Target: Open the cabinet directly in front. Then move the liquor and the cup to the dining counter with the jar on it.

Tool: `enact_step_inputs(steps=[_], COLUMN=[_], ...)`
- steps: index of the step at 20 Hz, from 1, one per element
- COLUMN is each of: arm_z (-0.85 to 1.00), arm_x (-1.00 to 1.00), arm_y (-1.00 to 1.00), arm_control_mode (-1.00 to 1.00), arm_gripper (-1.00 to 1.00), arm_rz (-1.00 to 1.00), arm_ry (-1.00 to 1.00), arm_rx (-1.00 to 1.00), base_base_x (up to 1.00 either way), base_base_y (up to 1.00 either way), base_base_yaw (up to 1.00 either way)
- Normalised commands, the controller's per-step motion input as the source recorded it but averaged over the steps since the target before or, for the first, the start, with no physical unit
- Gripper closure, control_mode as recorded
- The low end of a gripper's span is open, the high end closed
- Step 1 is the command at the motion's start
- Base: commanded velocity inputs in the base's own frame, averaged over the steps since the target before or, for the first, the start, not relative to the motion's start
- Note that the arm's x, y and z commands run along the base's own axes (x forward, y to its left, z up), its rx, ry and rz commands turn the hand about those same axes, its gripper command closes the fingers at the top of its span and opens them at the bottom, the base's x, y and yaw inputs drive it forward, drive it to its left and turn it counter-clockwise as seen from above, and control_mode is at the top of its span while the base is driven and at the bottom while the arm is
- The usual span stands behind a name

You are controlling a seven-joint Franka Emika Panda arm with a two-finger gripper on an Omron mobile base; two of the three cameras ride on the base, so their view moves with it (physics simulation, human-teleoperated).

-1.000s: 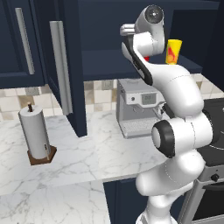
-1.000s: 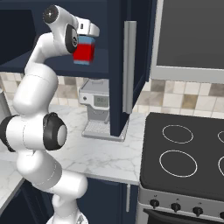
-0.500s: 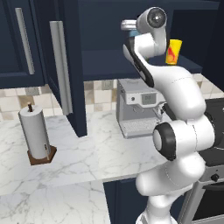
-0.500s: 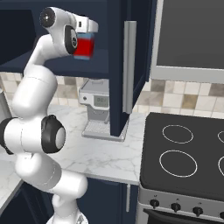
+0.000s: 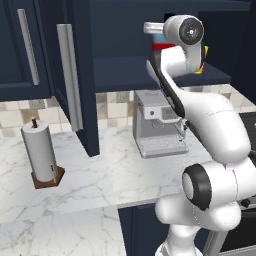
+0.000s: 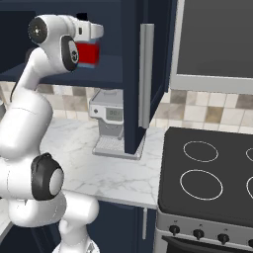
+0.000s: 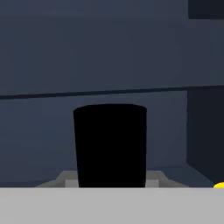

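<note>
Marble worktop (image 5: 100,175) with a tiled backsplash runs below the cabinet (image 5: 75,75), whose doors stand open in the left base view; a paper towel roll (image 5: 41,155) stands on the worktop at the left and a grey coffee machine (image 5: 157,125) stands under the cabinet shelf. From this side the white arm reaches up to the shelf, and its wrist covers most of the liquor (image 5: 162,44), of which a strip of red and light blue shows; the cup (image 5: 204,59) appears as a yellow sliver just right of the wrist, on the same shelf. From the right base view, the open cabinet door (image 6: 143,74) with its silver bar handle hangs in the middle, the black stove (image 6: 207,173) lies at the right, and the coffee machine sits behind the door. The gripper (image 6: 89,49) is at the shelf level with the top of the liquor between its fingers, so it seems to be grasping the bottle. Looking along the hand, the black cap of the liquor (image 7: 109,144) rises in the centre against the dark cabinet interior, and a small yellow edge of the cup (image 7: 219,186) shows at the lower right.
</note>
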Motion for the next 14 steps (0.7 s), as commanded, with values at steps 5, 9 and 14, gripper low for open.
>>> enact_step_inputs(steps=[5,9,14], arm_z=[-0.21,-0.42,-0.71], arm_x=[-1.00,-1.00,-1.00], arm_y=[0.00,0.00,0.00], arm_control_mode=[-1.00,-1.00,-1.00], arm_gripper=[1.00,1.00,1.00], arm_rz=[0.05,0.07,0.06], arm_ry=[-0.01,0.09,0.18], arm_rx=[0.00,0.00,0.00], base_base_x=[0.00,0.00,0.00], base_base_y=[0.00,0.00,0.00], base_base_yaw=[0.00,0.00,0.00])
